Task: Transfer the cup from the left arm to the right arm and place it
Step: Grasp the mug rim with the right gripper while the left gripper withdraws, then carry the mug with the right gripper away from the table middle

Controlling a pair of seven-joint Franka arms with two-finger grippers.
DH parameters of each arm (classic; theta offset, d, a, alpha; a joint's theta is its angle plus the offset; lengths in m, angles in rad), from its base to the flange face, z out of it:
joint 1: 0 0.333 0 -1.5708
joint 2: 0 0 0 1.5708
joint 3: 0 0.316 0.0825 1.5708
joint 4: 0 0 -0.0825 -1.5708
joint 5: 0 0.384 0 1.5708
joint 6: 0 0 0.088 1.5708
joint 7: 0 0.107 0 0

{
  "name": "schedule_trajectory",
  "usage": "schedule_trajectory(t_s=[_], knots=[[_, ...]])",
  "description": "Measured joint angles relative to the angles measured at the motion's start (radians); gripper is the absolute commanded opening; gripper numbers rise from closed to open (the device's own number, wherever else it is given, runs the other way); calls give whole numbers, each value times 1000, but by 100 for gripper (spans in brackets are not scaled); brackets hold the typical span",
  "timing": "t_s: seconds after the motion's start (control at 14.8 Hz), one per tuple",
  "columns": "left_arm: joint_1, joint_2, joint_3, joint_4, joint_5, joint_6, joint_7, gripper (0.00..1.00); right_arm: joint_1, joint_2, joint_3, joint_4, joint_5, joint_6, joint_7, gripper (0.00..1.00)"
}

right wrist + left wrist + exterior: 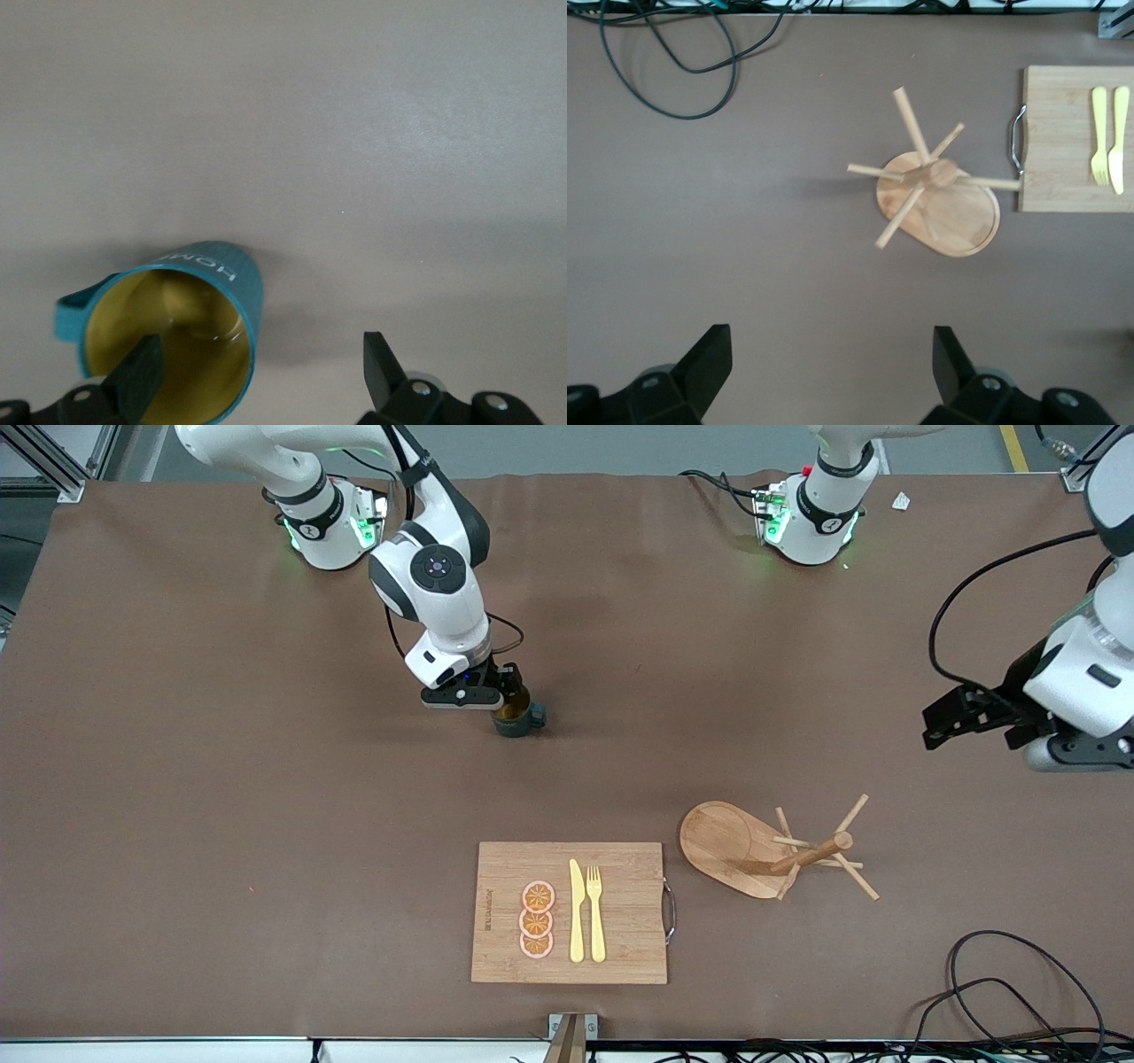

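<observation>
A: Position of the right gripper?

B: It sits low over the brown table, toward the right arm's end and well away from the front camera. In the right wrist view its fingers are spread wide; one finger is above the mouth of the cup, the other outside the wall with a clear gap. The jaws are not clamped on anything.

A: Location of the cup?

B: It appears to rest on the table directly under the right gripper, farther from the front camera than the cutting board. It is dark teal with a yellowish interior; its loop handle points toward the left arm's end of the table.

A: Contents of the board?

B: Three orange slices, a yellow knife and a yellow fork, lying side by side.

A: Next item along the table?

B: A wooden peg rack, just beside the board's metal handle, toward the left arm's end.

A: Status of the left gripper?

B: It waits in the air at the left arm's end of the table. Its wrist view shows the fingers wide apart and holding nothing, with the peg rack on the table below.
</observation>
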State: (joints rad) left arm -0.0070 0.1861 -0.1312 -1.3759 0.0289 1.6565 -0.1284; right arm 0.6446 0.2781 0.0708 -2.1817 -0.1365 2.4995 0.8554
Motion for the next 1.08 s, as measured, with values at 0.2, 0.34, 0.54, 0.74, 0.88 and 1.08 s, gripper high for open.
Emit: schedule_trajectory(t_s=[0.2, 0.34, 0.54, 0.74, 0.88, 1.08], knots=[[-47, -84, 66, -79, -5, -1, 10, 100, 5, 20, 0, -1, -27, 11, 39, 100], [-55, -143, 77, -142, -5, 7, 11, 100, 6, 21, 0, -1, -27, 12, 56, 99], [-73, -209, 98, -222, -5, 32, 11, 100, 9, 22, 0, -1, -27, 12, 76, 98], [-74, -222, 101, -237, -5, 42, 11, 100, 9, 27, 0, -1, -28, 21, 88, 93], [-80, -222, 101, -238, -5, 43, 15, 100, 9, 40, 0, -1, -28, 38, 92, 77], [-81, -221, 105, -239, -5, 44, 59, 100, 9, 54, 0, -1, -28, 48, 96, 41]])
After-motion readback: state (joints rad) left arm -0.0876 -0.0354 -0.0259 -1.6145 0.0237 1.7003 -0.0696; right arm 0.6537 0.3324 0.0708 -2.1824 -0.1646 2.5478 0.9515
